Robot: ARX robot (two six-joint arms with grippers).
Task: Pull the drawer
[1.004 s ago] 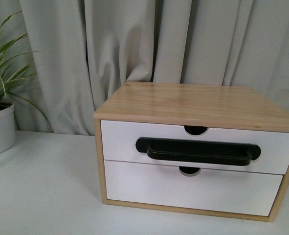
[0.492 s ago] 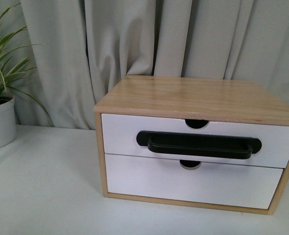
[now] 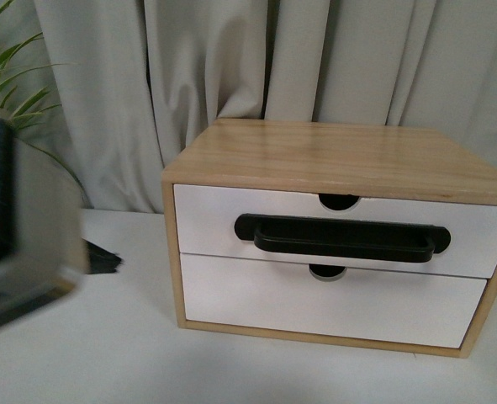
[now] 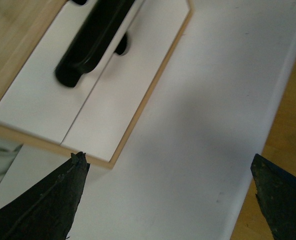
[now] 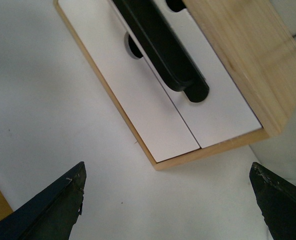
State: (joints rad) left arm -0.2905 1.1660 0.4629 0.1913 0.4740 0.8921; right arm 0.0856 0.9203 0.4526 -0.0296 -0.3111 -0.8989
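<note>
The drawer (image 3: pixel 206 223) is the upper one in a light wood cabinet (image 3: pixel 332 160), shut flush, with a long black bar handle (image 3: pixel 341 238) and a half-round notch (image 3: pixel 339 202). My left arm (image 3: pixel 21 227) shows as a blur at the left of the front view, apart from the cabinet. In the left wrist view the left gripper (image 4: pixel 168 165) is open over the white table, short of the drawer (image 4: pixel 32 100) and its handle (image 4: pixel 90 42). In the right wrist view the right gripper (image 5: pixel 168 167) is open and empty too, off the cabinet's other front corner, with the handle (image 5: pixel 163 50) ahead.
Under the drawer sits a plain white drawer front (image 3: pixel 332 307) with no handle. Plant leaves (image 3: pixel 4 84) rise at the far left and a grey curtain (image 3: pixel 189 76) hangs behind. The white table's edge (image 4: pixel 268 135) borders a wooden floor (image 4: pixel 288 115).
My left arm has swung into the front view from the left, blurred, and now covers the plant pot. The cabinet and its drawers look unchanged.
</note>
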